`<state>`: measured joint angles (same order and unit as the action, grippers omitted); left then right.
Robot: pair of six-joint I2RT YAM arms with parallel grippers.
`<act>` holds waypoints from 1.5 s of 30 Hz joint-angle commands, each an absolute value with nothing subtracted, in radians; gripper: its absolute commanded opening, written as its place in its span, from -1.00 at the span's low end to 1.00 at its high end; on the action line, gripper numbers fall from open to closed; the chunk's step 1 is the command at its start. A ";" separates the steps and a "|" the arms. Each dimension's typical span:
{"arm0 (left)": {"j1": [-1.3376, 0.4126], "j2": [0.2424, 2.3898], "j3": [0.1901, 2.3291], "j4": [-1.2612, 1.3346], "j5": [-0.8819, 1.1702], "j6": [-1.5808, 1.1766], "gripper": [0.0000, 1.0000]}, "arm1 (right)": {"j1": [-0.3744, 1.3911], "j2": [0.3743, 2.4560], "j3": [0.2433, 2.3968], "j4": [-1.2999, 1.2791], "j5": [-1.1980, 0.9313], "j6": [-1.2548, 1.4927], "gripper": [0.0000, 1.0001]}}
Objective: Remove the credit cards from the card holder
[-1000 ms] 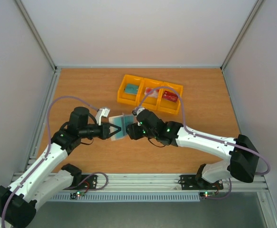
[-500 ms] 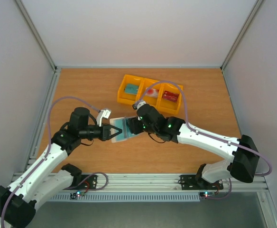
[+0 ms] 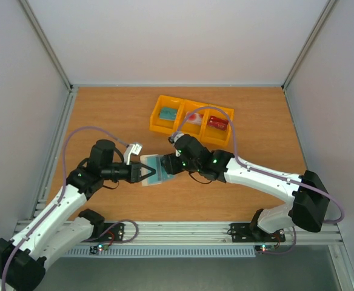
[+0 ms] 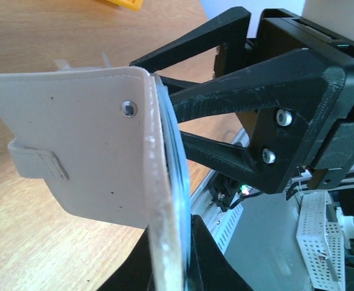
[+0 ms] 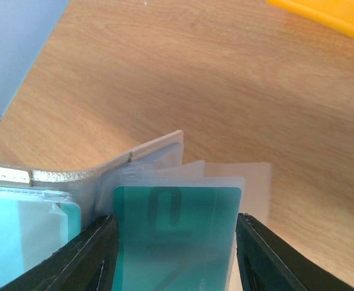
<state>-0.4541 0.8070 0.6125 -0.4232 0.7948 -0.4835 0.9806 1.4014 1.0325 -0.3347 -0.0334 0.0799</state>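
showing one illegible mark, teal card (image 5: 176,242) sits inside card holder (image 5: 156,147).

The tray (image 3: 153,121) lies toward the back of the table (image 3: 104,115), right of its middle, with one card (image 3: 167,113) in its left compartment, one card (image 3: 194,117) in the middle and one card (image 3: 217,123) in the right. In front of it the holder (image 3: 156,167) sits between the arms, the left gripper (image 3: 145,173) clamped on its left end and the right gripper (image 3: 171,162) at its right end. Another card (image 5: 174,242) stands in the holder's sleeve between the right gripper's fingers (image 5: 86,254), its side edges against them.
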 commanded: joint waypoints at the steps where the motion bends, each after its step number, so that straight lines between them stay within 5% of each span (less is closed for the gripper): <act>1: -0.471 0.803 0.670 -0.328 0.808 -0.389 -0.99 | 1.025 1.420 1.069 -0.463 0.081 0.116 0.09; 10: -0.471 0.820 0.662 -0.401 0.681 -0.379 -0.99 | 1.043 1.410 1.108 -0.551 0.204 0.126 0.06; 18: -0.471 0.818 0.665 -0.410 0.678 -0.365 -0.99 | 1.044 1.397 1.094 -0.469 0.103 0.100 0.05; 24: -0.471 0.816 0.677 -0.409 0.681 -0.371 -0.99 | 1.048 1.433 1.125 -0.543 0.187 0.114 -0.27; 29: -0.471 0.821 0.726 -0.490 0.608 -0.303 -0.99 | 1.047 1.431 1.121 -0.545 0.188 0.114 -0.34; 38: -0.472 0.850 0.943 -0.811 0.364 0.130 -0.99 | 1.046 1.238 0.941 -0.127 -0.198 -0.258 -0.07; 45: -0.473 0.871 0.991 -0.845 0.349 -0.051 -0.99 | 1.075 1.278 0.910 0.186 -0.139 -0.108 -0.21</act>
